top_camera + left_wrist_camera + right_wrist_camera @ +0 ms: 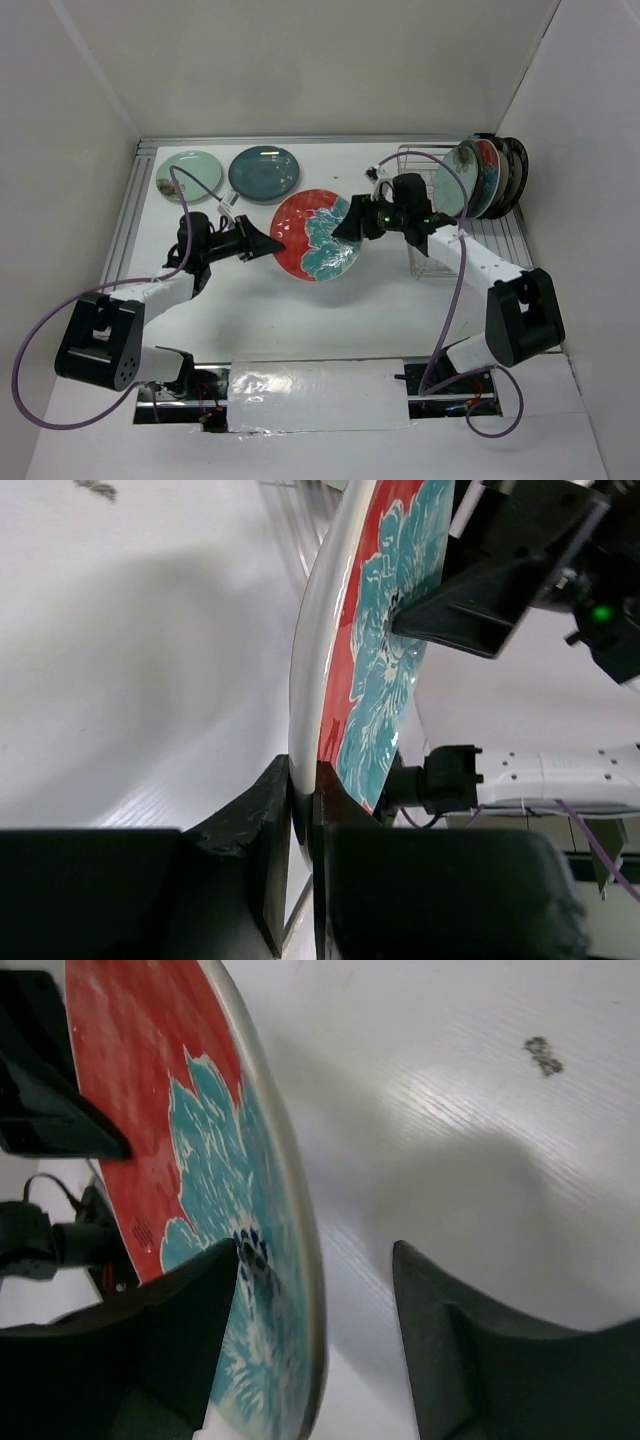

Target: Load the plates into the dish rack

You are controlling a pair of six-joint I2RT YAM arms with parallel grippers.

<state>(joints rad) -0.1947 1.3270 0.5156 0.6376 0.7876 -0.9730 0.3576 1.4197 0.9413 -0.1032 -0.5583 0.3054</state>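
A red plate with a teal flower (315, 235) hangs tilted above the table's middle. My left gripper (277, 241) is shut on its left rim; the wrist view shows the rim (305, 750) pinched between both fingers. My right gripper (345, 226) is open, its jaws on either side of the plate's right edge (300, 1290), one finger close to the flower face and a wide gap behind. The wire dish rack (470, 235) stands at the right with several plates (485, 178) upright in it. A pale mint plate (189, 176) and a dark teal plate (263, 172) lie flat at the back left.
White walls close in the table on the left, back and right. A metal rail (140, 200) runs along the left edge. Purple cables loop from both arms. A foil-covered strip (320, 395) lies at the near edge between the arm bases.
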